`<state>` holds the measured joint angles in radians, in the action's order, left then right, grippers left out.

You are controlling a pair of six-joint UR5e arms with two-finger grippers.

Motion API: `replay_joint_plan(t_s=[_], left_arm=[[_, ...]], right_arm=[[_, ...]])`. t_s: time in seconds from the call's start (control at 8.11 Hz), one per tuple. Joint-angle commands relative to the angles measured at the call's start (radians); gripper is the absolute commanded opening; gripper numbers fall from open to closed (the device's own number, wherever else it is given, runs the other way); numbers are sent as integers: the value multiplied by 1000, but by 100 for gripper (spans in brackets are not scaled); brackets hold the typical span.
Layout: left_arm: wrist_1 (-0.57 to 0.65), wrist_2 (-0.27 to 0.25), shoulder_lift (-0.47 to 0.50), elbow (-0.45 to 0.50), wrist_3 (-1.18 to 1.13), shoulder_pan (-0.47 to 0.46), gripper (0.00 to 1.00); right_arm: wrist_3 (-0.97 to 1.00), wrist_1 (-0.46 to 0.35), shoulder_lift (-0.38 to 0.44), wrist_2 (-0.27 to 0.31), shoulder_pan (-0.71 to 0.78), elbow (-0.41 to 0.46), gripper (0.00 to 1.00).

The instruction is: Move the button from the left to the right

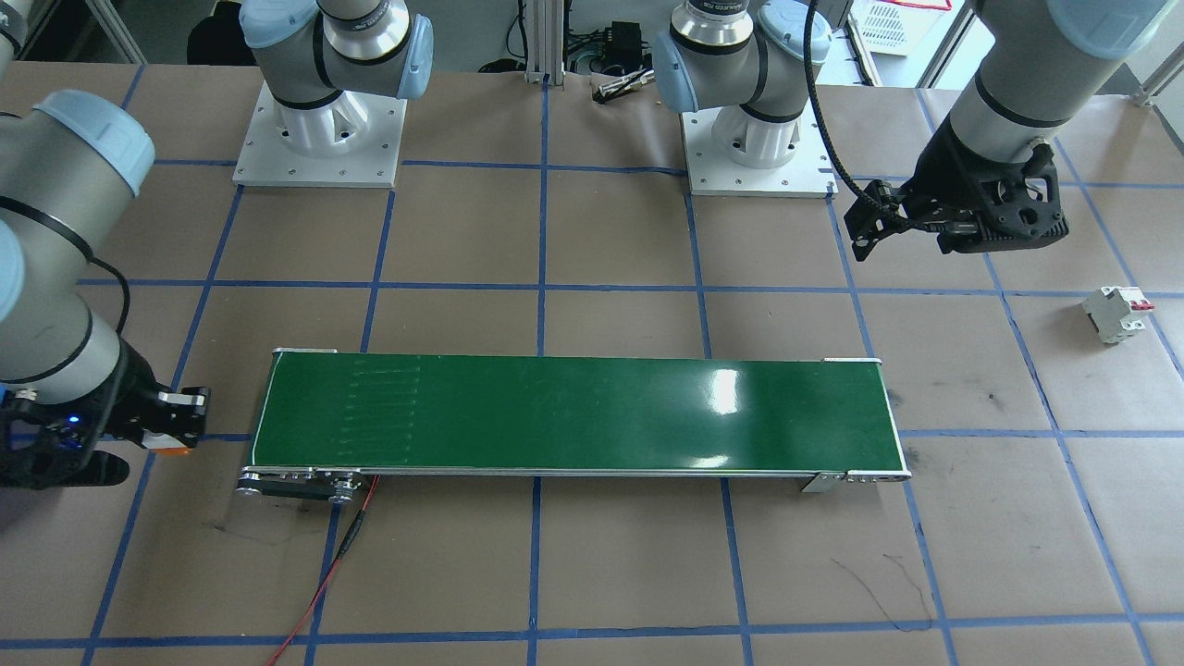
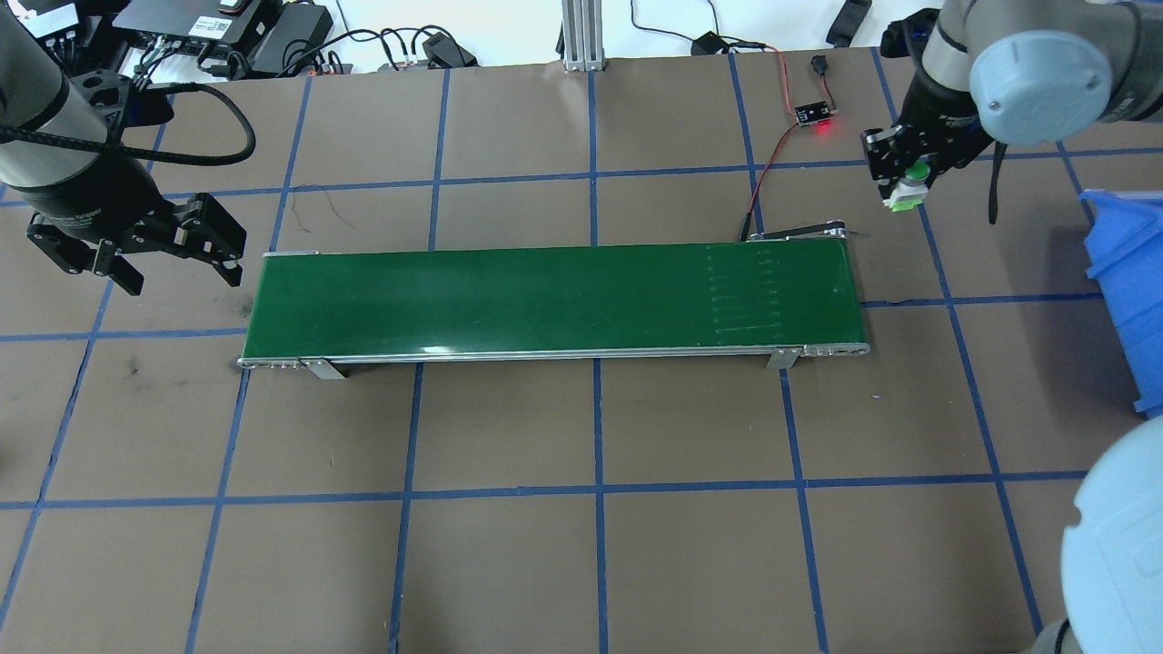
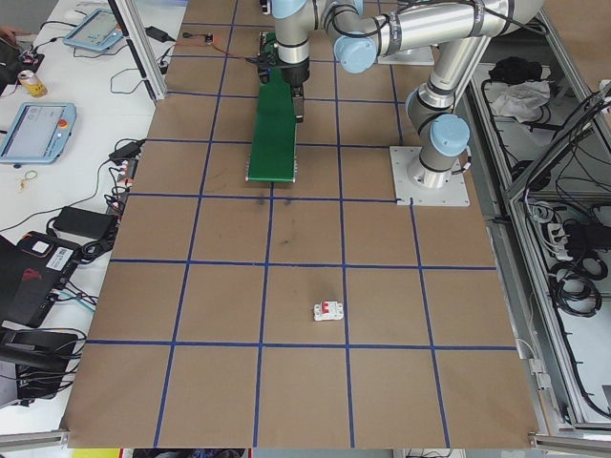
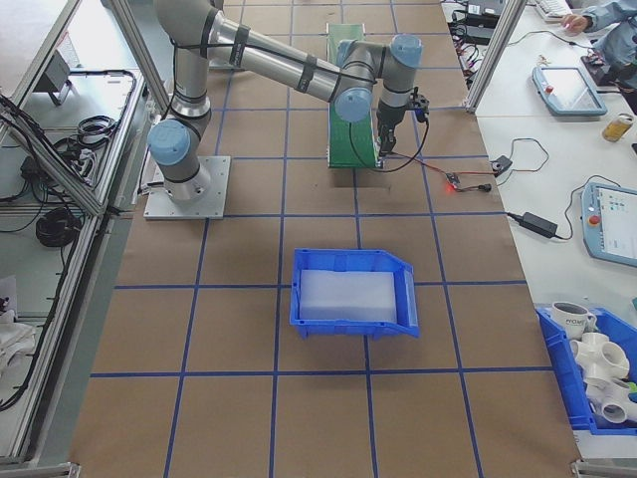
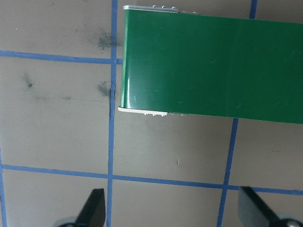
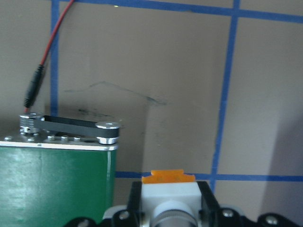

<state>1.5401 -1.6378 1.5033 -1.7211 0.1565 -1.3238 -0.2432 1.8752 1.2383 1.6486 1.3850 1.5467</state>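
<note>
The button (image 2: 909, 188), with a green cap, a white body and an orange-red base, is held above the table just past the far right corner of the green conveyor belt (image 2: 545, 300). My right gripper (image 2: 904, 186) is shut on it. In the right wrist view the button (image 6: 169, 191) sits between the fingers, with the belt's end (image 6: 54, 184) at the lower left. In the front-facing view the right gripper (image 1: 180, 425) shows the button's orange base (image 1: 171, 450) below it. My left gripper (image 2: 177, 272) hangs open and empty beside the belt's left end, its fingers (image 5: 94, 210) spread wide.
A white circuit breaker with a red toggle (image 1: 1117, 313) lies on the table beyond the belt on my left side. A blue bin (image 2: 1127, 291) stands at the right edge. A small board with a red light (image 2: 815, 113) and its wires lie behind the belt's right end.
</note>
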Motion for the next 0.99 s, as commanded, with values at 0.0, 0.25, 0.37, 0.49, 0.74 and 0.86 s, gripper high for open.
replay_joint_plan(t_s=[0.0,0.25,0.37,0.49,0.74,0.86], left_arm=[[0,3,-2,-2,0,1,100],[0,1,-2,-3,0,1,100],[0,0,-3,-2,0,0,100],[0,-2,-3,-2,0,1,100],[0,-2,-5,-2,17,3,100],[0,-5,-5,-5,31,5,100]], right_arm=[[-279,-18,47,34,-145,-36,0],[-544,-16,58,28,-306,-36,0],[-667,-5,56,22,-381,-37,0],[-759,4,53,25,-427,-37,0],[-887,53,18,20,-497,-36,0],[-956,117,-29,13,-530,-34,0]])
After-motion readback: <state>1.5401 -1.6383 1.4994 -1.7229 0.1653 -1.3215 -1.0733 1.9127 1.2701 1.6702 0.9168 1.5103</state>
